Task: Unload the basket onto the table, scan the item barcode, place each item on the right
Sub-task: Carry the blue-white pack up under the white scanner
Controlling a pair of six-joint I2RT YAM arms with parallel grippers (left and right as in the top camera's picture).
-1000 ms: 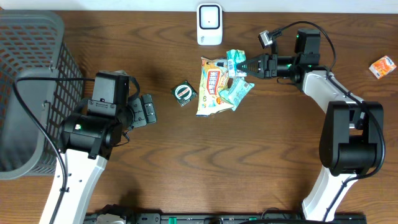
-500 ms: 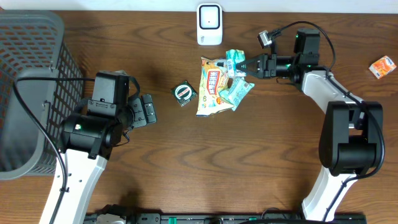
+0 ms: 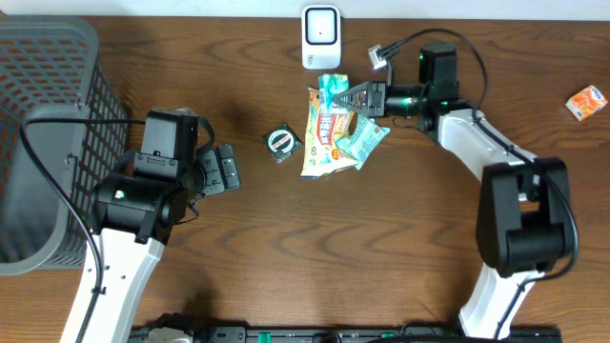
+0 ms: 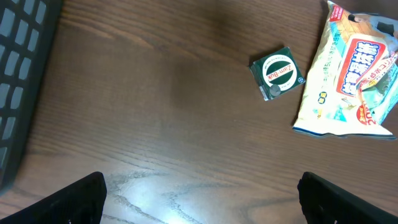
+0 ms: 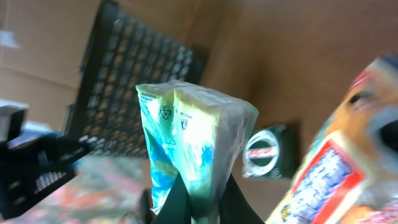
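Dark wood table, grey mesh basket (image 3: 57,57) at the left edge, white scanner (image 3: 321,38) mid far edge. Right gripper (image 3: 355,95) is clamped tight on a teal packet (image 3: 333,90), which is held off the table just in front of the scanner, over the far end of the big snack bag (image 3: 322,143). In the wrist view the pinch is on one thin end only; the rest of the packet sticks out free. Left gripper (image 3: 227,168) has its jaws wide, holds nothing and sits near the basket. A second teal packet (image 3: 365,141) lies against the bag, a green tin (image 3: 282,142) is just left of it, and an orange packet (image 3: 586,100) is near the right edge.

Likely risks:
- The thin edge grip on slick film could slip, or the packet could swing on a wrist turn.
- I can't tell where the barcode is, so it may face away from the scanner.
- Crinkled, glossy wrap could spoil the read.
- Pushing in closer could knock the scanner, since it stands right beside the packet.
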